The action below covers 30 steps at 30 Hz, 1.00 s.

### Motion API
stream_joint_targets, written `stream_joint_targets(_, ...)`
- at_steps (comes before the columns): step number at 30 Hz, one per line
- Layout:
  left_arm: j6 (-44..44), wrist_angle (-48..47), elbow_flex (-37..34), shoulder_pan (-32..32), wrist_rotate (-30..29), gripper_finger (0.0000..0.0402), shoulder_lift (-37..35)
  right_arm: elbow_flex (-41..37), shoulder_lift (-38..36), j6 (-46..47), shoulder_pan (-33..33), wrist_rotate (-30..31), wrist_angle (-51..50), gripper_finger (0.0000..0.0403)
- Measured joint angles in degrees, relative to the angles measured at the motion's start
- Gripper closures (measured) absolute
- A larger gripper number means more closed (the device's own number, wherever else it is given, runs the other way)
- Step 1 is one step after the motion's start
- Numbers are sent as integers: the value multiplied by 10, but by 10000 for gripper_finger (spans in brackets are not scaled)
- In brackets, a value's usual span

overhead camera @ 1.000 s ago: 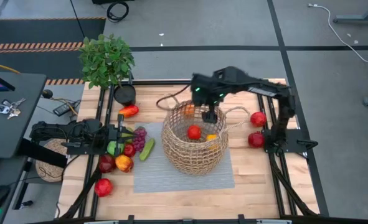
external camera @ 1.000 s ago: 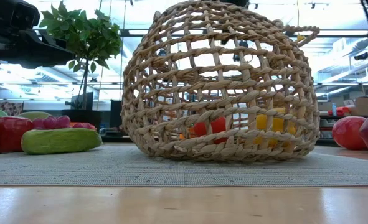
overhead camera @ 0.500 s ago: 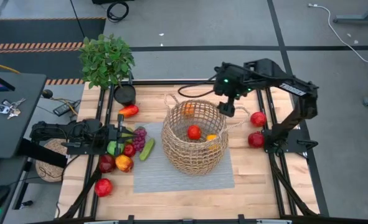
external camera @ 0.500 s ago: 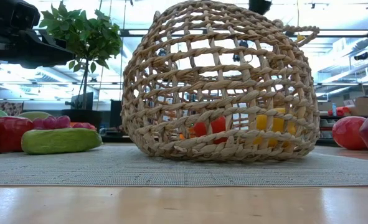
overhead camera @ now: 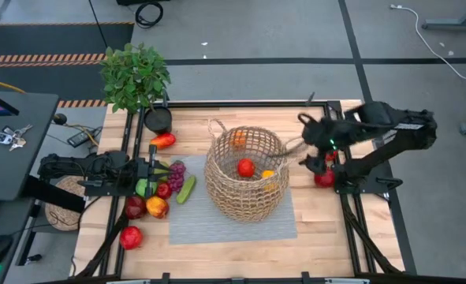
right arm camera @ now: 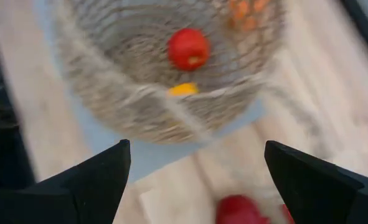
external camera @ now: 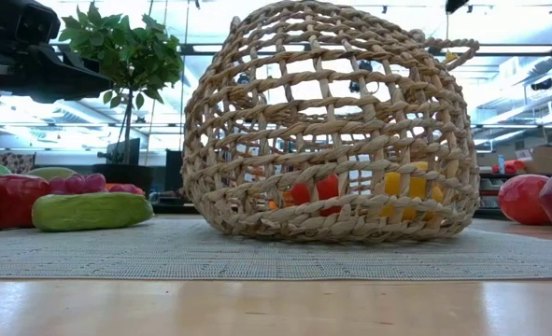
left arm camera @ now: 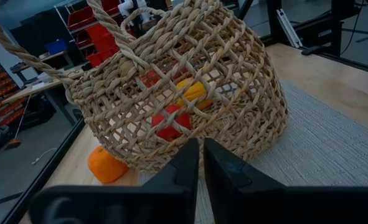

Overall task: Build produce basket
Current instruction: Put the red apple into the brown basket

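Right gripper (overhead camera: 315,150) spread wide and empty, hovering over the table's right side, just above two red apples (overhead camera: 324,178) and a little to the right of the basket (overhead camera: 247,173). Basket on the grey mat (overhead camera: 233,221) at mid-table, holding a red apple (overhead camera: 246,167) and a lemon (overhead camera: 268,174), with an orange (overhead camera: 239,140) on the table behind it. Left gripper (left arm camera: 200,163) pinched shut on nothing, parked at the table's left edge among the remaining produce (overhead camera: 160,189): grapes, cucumber, pepper, apples, possibly a pear, though hard to tell there. Potted plant (overhead camera: 136,75) at the far left corner.
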Motion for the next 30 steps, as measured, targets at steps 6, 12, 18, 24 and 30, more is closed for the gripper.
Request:
stream_joint_targets(6,0,0,0,0,0,372,0,-23,22,101,133,8,-1,30)
stream_joint_targets(12,0,0,0,0,0,366,0,-171,-3,207,200,30,15,39)
stream_joint_targets(18,0,0,0,0,0,370,0,-323,-75,321,218,17,94,57)
stream_joint_targets(24,0,0,0,0,0,373,0,-416,-104,395,211,20,89,50)
stream_joint_targets(30,0,0,0,0,0,367,0,-464,-113,404,181,31,72,11)
